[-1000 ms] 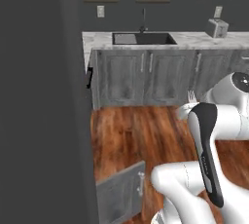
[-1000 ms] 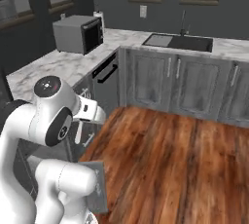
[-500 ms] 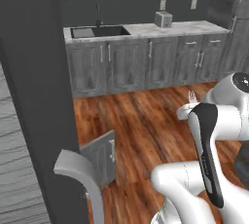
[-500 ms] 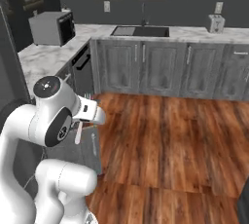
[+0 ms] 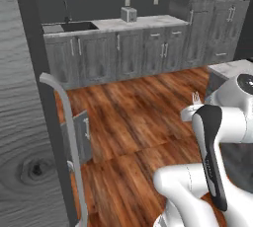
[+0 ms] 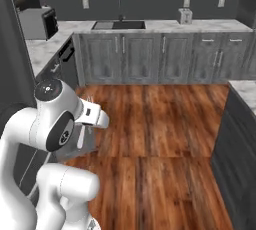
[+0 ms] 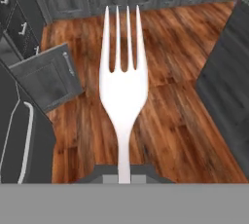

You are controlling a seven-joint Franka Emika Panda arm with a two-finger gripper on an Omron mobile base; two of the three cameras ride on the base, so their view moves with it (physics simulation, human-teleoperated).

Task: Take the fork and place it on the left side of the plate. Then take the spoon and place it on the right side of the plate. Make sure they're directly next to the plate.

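Above the wooden floor (image 7: pixel 160 121), the fork (image 7: pixel 121 86) is held clamped in the jaws; transport is under way, and the plate's left side must be reached next.

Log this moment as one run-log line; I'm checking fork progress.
phase: carrying | gripper: shut on fork | fork: tines pointing away from hand, over wood floor | plate, spoon: not placed yet

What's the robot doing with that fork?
The white robot arm is holding the fork in its gripper, shut on the handle, with the prongs pointing out ahead over the wooden floor. The fork's prongs also show by the arm. Grey kitchen cabinets stand across the room. No plate is visible yet.
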